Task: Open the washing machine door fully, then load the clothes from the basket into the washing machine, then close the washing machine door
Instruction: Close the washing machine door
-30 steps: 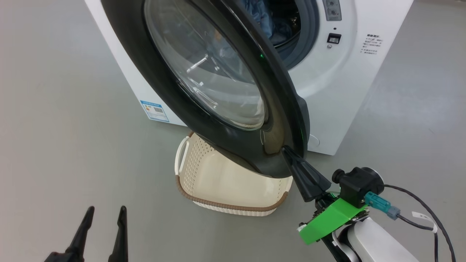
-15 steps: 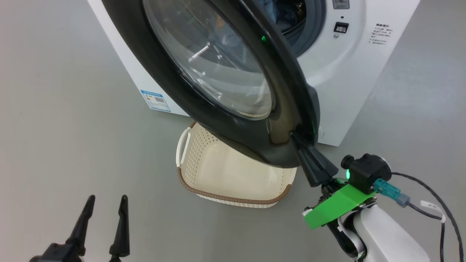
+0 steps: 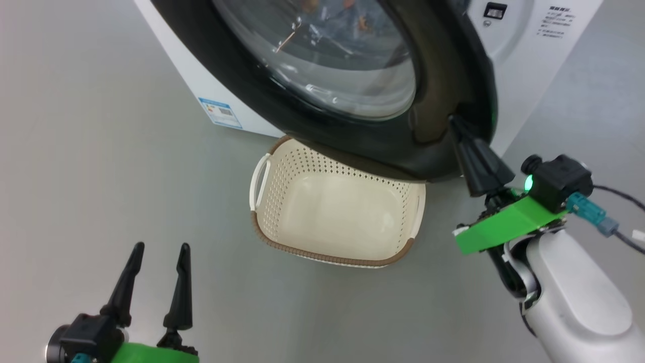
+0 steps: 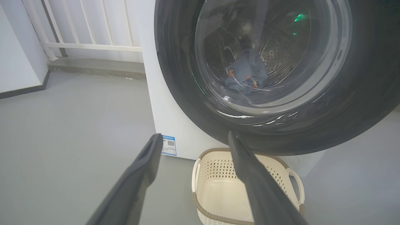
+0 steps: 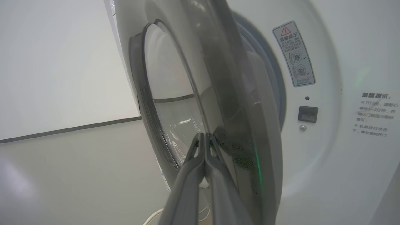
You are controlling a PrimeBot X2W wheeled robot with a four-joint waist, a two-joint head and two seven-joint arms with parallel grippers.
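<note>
The washing machine door (image 3: 352, 141) stands ajar, its black rim hanging over the far edge of the basket (image 3: 327, 257), a cream basket with nothing in it. My right gripper (image 3: 453, 121) is shut, its tip pressed against the door's rim at the lower right; the right wrist view has these fingertips (image 5: 204, 136) against the door (image 5: 250, 109), with a narrow gap to the washing machine (image 5: 328, 156). Through the glass, the clothes (image 4: 247, 70) lie in the drum. My left gripper (image 3: 161, 247) hangs open and holds nothing, at the lower left, apart from the basket.
Grey floor lies all around. A blue label (image 3: 220, 112) marks the machine's lower corner. A white railing (image 4: 90, 25) and a low step stand behind the machine on the left. A cable (image 3: 620, 191) trails from my right wrist.
The door has swung closer to the machine front with my shut right gripper against its rim, uncovering more of the basket. The head camera has shifted too. My left gripper stays open.
</note>
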